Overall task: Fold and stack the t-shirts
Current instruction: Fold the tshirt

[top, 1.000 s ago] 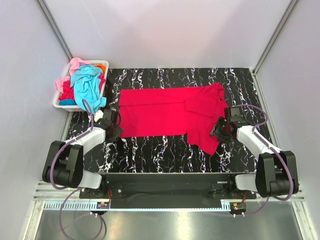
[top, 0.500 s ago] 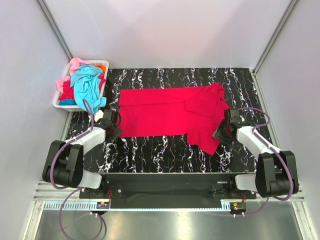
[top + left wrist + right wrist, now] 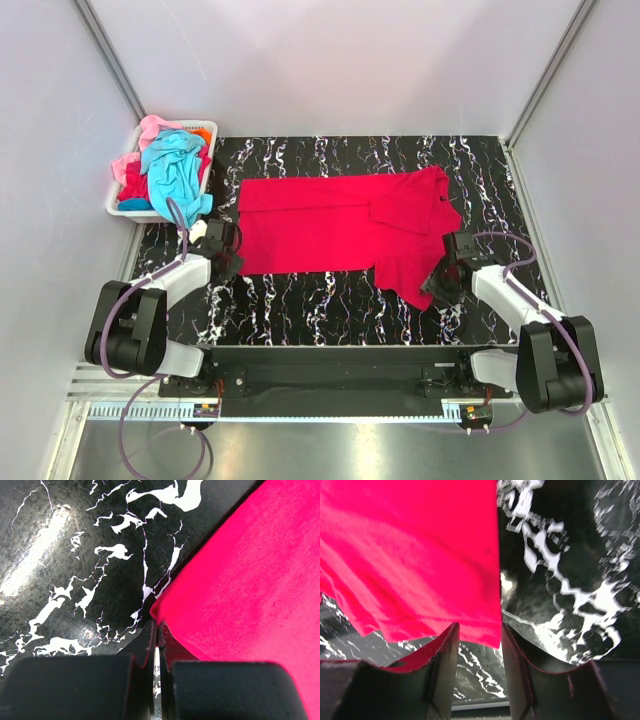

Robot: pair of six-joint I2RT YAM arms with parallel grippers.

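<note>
Starting at the left: the white basket (image 3: 117, 206) sits beyond the left pincer and further out to its left. The spare t-shirts (image 3: 172, 165) are heaped in it, turquoise on top with pink and orange poking out.

The left pincer (image 3: 157, 630) is clamped right down on the near-left corner of the crimson t-shirt (image 3: 320, 225). It only has a tiny nib of cloth, which shows just past the tips. The rest of the shirt lies flat on the table (image 3: 320, 300), spreading away to that pincer's right.

Over at the right pincer (image 3: 477, 641), the jaws stand partly apart with the hem corner of the sleeve (image 3: 410, 275) sitting between them. Nothing is gripped there yet.

What worries me:
- The left bite is so shallow that any tug could pop the corner out.
- If the right one shuts off-centre, it may catch one layer only, or just the edge.
- If the two lift unevenly, the fold goes crooked.

Material-wise, it's soft matte knit that looks thin and floppy. It has gentle ripples near the right pincer and a stitched hem. The tabletop is glossy black with white marble veins, and it looks slick, so the cloth may slide.
</note>
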